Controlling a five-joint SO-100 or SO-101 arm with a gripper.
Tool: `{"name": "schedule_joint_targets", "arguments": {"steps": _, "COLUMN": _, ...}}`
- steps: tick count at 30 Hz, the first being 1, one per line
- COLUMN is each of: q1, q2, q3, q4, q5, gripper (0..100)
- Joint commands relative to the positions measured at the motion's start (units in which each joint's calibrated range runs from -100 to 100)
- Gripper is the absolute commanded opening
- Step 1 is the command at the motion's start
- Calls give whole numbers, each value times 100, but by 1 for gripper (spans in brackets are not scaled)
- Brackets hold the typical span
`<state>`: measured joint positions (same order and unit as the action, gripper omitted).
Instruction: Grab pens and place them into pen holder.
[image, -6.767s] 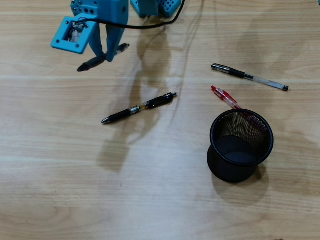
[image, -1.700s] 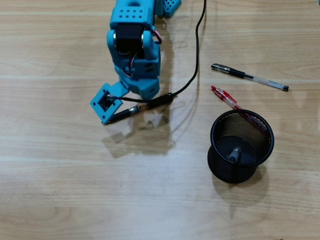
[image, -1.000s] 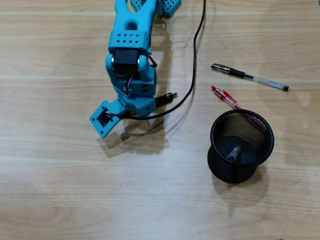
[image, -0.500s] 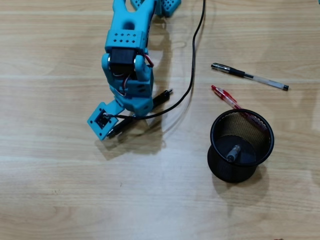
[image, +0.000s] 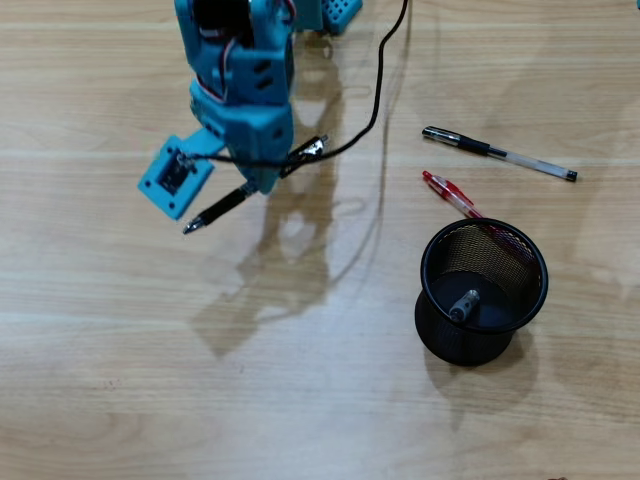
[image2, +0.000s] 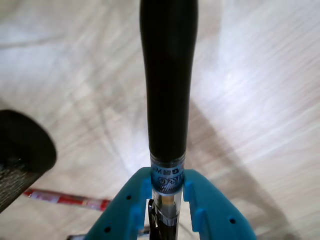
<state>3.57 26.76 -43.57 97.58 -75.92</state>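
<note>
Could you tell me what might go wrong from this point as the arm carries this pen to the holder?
The gripper pinches the black pen near its middle, so it could pivot or slip. The pen holder already contains a grey pen, and the red pen lies partly behind it, so a low approach could knock either.

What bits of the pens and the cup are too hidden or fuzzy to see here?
- Black pen: overhead view, its middle hides under the blue arm; wrist view, its tip runs off the top edge.
- Red pen: overhead view, its lower end hides behind the pen holder; wrist view, it is blurred.
- Grey pen: only its top shows inside the holder.
- Gripper: hidden overhead under the arm.
</note>
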Motion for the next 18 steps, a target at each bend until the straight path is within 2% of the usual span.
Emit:
{"name": "schedule_joint_targets", "arguments": {"steps": 1, "q1": -124, "q2": -931, "q3": -114, "q4": 242, "q5": 63, "gripper": 2}}
{"name": "schedule_joint_targets", "arguments": {"steps": 13, "q1": -435, "q2": -2621, "q3": 990, "q4": 242, "q5": 115, "gripper": 2}}
{"name": "schedule_joint_targets", "arguments": {"steps": 15, "q1": -526, "q2": -2723, "q3": 1099, "q4": 41, "q5": 398, "gripper": 2}}
{"name": "schedule_joint_targets", "arguments": {"steps": 18, "q1": -627, "q2": -2774, "q3": 1198, "q4": -943, "q5": 969, "gripper": 2}}
